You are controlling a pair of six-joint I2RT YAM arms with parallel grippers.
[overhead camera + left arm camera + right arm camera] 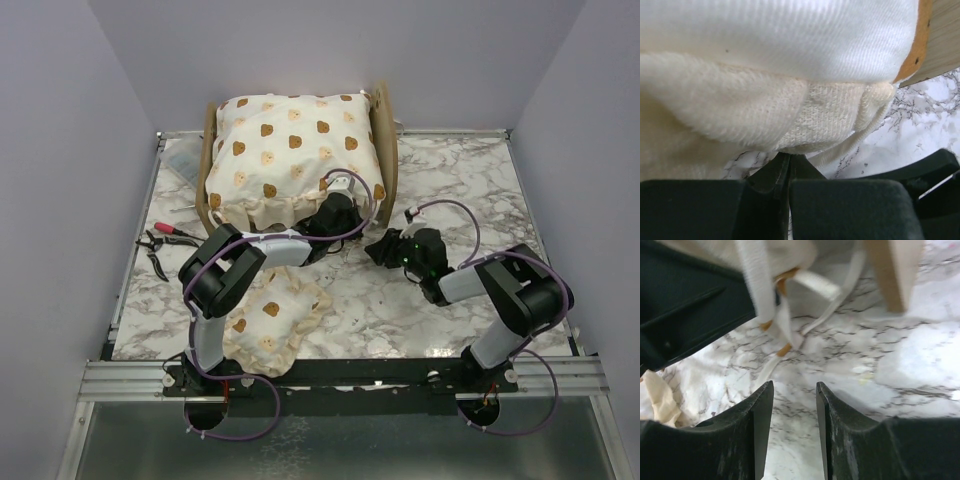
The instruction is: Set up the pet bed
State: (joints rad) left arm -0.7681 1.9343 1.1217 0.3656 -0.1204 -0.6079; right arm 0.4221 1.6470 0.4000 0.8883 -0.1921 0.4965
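The pet bed [386,130] stands at the back of the table, its plywood end boards showing on both sides of the large bear-print cushion [290,150] that fills it. My left gripper [330,215] is at the cushion's front right corner. In the left wrist view it [789,156] is shut, tips pressed against the cushion's cream ruffle [830,120]; I see no fabric between them. A wooden board edge [920,45] shows at the upper right. My right gripper [384,248] [794,385] is open over bare marble, empty, just short of the white ties [785,335] and a bed leg [890,275].
The small bear-print pillow [270,320] lies near the left arm's base. Pliers with red handles [165,240] lie at the left edge, a clear plastic bag [185,160] behind them. The left arm's black body [690,305] sits close to the right gripper. Walls enclose three sides.
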